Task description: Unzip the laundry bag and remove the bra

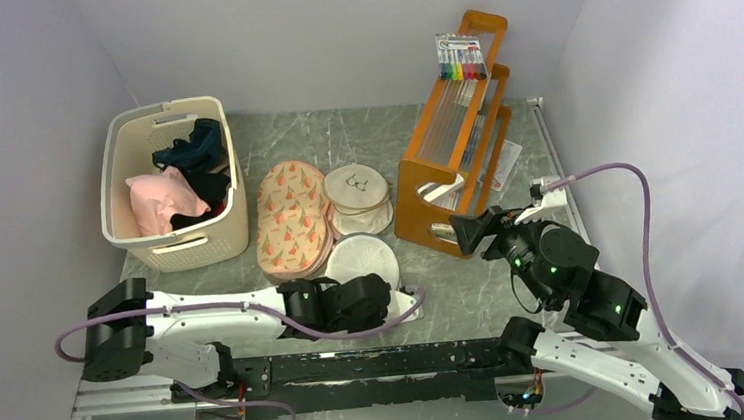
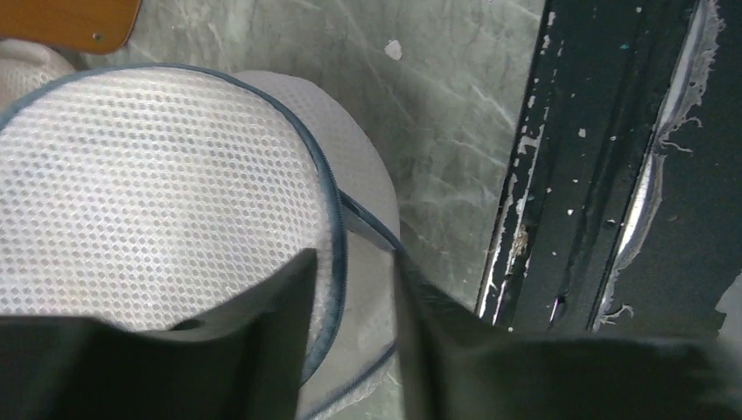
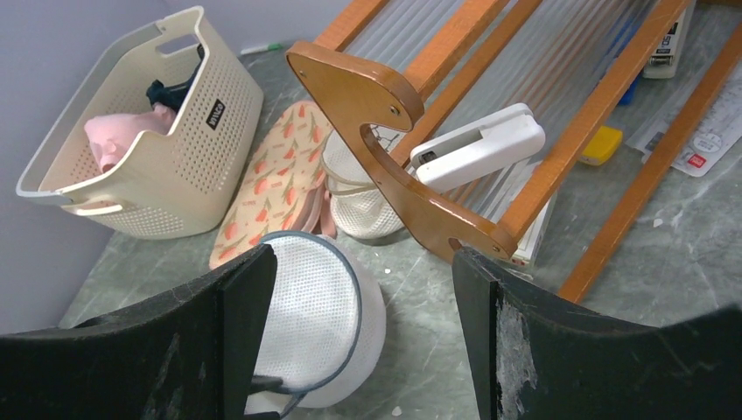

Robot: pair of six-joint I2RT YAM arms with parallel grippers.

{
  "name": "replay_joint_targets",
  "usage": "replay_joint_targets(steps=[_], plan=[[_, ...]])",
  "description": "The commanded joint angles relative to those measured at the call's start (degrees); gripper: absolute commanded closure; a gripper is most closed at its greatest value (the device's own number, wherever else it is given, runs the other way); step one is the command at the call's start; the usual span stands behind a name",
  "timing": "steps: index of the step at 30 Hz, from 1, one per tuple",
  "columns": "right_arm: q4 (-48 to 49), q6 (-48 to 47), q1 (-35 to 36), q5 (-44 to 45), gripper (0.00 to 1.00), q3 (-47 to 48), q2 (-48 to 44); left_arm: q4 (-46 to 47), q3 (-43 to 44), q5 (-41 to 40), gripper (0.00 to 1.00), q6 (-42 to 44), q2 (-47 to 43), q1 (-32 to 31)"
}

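Laundry bag (image 1: 362,259) sat low on the surface (image 1: 450,299), touching the peach bag (image 1: 288,217) and just in front of the glasses-print bag (image 1: 357,193). Bra not visible, presumably inside.

Left fingers (image 2: 262,332) were slightly parted and straddled the zipper rim (image 2: 328,201) at the bag's near edge. No pinch was evident, likely placed there to work the zip.

Right fingers (image 3: 201,332) were spread wide and empty, raised beside the orange rack (image 1: 454,153) and facing the bag, probably ready to steady it.

The black rail (image 2: 595,175) crowded the near side. There was bare surface between bag and rack.
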Motion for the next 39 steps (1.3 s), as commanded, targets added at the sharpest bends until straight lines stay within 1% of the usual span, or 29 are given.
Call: replay_joint_targets(steps=[1,2,3,4,6,8,9,12,15,18,21,24,27,32,34,36,39], plan=[[0.69,-1.04,0.12,-0.19,0.26,0.76,0.36,-2.84,4.03,3.13,0.46,-4.04,-0.89,2.71],[0.96,-1.12,0.08,-0.50,0.26,0.59,0.36,-2.81,4.42,4.33,0.38,-4.42,-1.85,3.49],[1.00,-1.04,0.13,-0.67,0.26,0.45,0.36,-2.56,4.70,5.55,0.32,-4.56,-3.03,4.19],[0.77,-0.79,0.08,-0.66,0.26,0.42,0.36,-2.14,4.92,6.60,0.29,-4.71,-4.18,4.78],[-0.25,0.17,0.10,-0.25,0.26,0.32,0.25,-0.85,5.42,8.52,0.26,-4.69,-7.13,5.42],[-0.62,0.30,0.03,-0.50,0.26,0.25,-0.11,0.63,5.94,9.18,0.19,-5.26,-9.20,5.83],[-0.86,0.23,0.07,-0.51,0.26,0.25,-0.30,1.44,6.16,9.62,0.18,-5.62,-10.01,6.38],[-2.32,0.56,0.14,0.16,0.25,1.37,-0.34,3.81,6.29,10.58,0.17,-6.86,-11.50,8.52],[-2.27,0.51,0.08,-0.08,0.25,1.79,-0.34,5.74,6.40,10.89,0.18,-9.24,-11.60,12.91],[-1.80,0.38,0.15,-0.77,0.25,1.93,0.67,7.58,5.64,12.89,0.25,-13.41,-11.07,18.25],[-1.76,0.76,0.10,-1.37,0.25,2.19,2.23,8.84,3.76,14.06,0.27,-17.19,-9.51,21.06],[-0.53,0.26,0.08,-2.45,0.25,2.05,3.36,11.56,0.50,13.85,0.24,-20.97,-7.16,22.11],[-0.41,-0.02,0.08,-3.56,0.25,2.36,4.57,18.05,-4.37,16.89,0.21,-24.02,-4.62,22.30],[-0.46,0.81,0.04,-4.25,0.25,1.21,5.39,29.23,-11.01,18.70,0.20,-28.46,4.89,22.37],[0.27,1.04,0.07,-4.60,0.25,0.22,5.04,33.69,-14.00,18.96,0.06,-30.14,7.53,22.41],[0.96,1.04,0.09,-4.71,0.25,-0.80,4.74,38.60,-16.57,19.14,0.03,-33.51,8.25,22.57],[1.57,0.98,0.00,-4.23,0.25,-1.48,5.11,40.92,-17.67,21.15,0.01,-35.49,7.18,22.64]])
